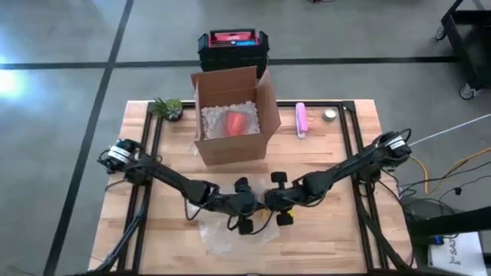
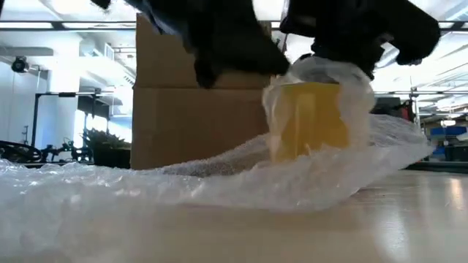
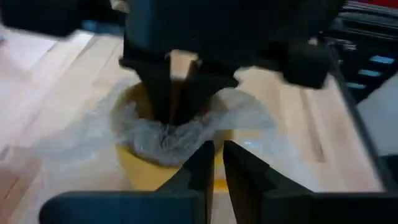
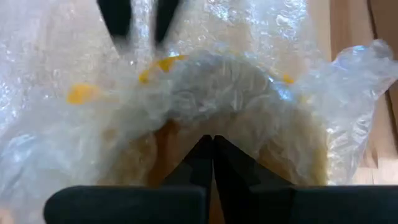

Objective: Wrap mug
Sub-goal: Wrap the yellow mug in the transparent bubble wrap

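Overhead view evenly lit; pale glare patch on the floor [image 1: 15,80] at far left. Low view backlit by bright ceiling lights: arms read as black silhouettes, bubble wrap [image 2: 110,183] nearest the lens out of focus, sheen on the bench [image 2: 409,212]. Both wrist views soft, their near fingers [image 3: 199,168] blurred and dark.

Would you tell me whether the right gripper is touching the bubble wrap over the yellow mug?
Touching: in the right wrist view, the right gripper presses its shut fingers into the bubble wrap stuffed into the yellow mug.
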Tool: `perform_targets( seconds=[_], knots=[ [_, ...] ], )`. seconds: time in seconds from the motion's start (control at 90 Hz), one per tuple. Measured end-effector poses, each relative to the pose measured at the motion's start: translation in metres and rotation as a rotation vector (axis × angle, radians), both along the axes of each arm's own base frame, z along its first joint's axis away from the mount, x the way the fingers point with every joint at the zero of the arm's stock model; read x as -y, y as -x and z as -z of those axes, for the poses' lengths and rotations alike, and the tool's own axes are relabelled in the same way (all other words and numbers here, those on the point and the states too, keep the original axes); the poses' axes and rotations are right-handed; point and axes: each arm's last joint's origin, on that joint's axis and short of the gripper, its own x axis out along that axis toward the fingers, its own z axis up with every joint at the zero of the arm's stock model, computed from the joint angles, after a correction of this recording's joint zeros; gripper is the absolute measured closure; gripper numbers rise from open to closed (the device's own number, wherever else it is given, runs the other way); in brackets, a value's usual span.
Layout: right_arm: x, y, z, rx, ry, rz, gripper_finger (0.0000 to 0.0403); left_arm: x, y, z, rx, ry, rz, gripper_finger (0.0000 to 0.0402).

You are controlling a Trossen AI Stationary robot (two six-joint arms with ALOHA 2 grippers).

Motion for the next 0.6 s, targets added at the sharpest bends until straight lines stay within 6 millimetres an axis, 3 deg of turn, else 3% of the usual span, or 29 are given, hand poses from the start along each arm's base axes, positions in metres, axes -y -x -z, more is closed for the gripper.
perform_targets(
  seconds=[0.211,0.411,0.6],
  knots=[
    [-0.002,-0.005,-0.007,0.023,-0.002,-0.013,0.0403,-0.015,0.005,0.001,-0.016,-0.189,-0.265,0.0379],
    [-0.002,-0.006,-0.009,0.029,0.006,-0.032,0.0403,-0.036,-0.01,0.034,-0.101,-0.196,-0.324,0.0379],
    [-0.002,-0.005,-0.008,0.026,0.007,-0.031,0.0403,-0.031,-0.022,0.033,0.002,-0.129,-0.236,0.0379]
  ],
)
